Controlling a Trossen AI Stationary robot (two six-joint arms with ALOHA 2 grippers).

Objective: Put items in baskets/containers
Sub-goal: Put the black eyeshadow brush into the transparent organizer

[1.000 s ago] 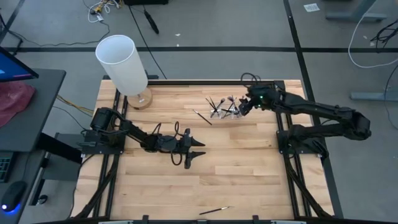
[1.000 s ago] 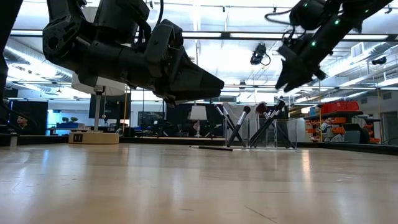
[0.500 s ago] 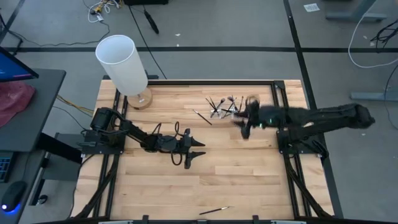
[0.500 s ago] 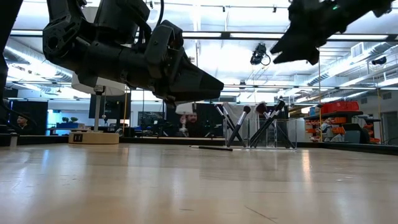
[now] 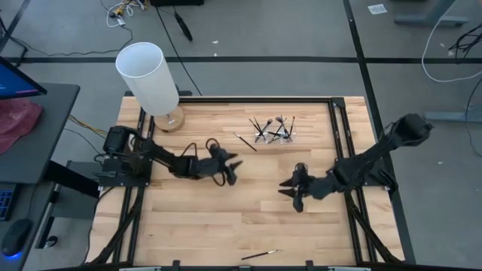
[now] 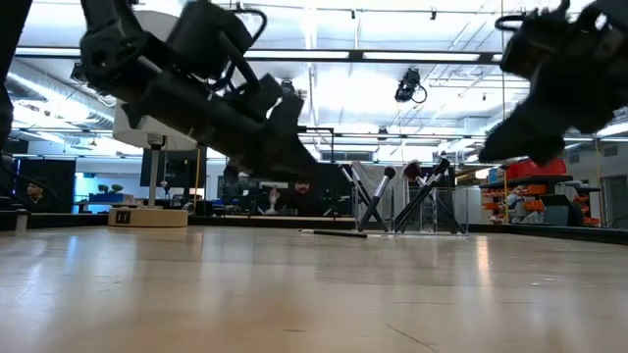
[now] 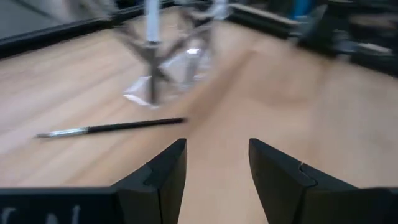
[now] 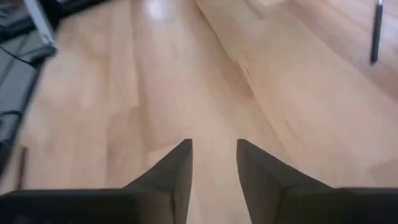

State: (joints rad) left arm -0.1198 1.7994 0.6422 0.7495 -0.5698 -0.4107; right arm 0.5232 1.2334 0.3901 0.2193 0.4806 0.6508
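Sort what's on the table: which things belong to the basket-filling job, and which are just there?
Job: brushes standing in the clear holder; loose brush beside it; loose brush at the near edge.

Just there: white cylinder on wooden base.

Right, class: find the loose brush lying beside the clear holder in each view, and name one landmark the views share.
High view: loose brush, left of the clear holder.
Low view: brush flat on the table, left of the holder.
Left wrist view: brush beyond the fingers.
Right wrist view: cannot tell.
Shared landmark: the holder.
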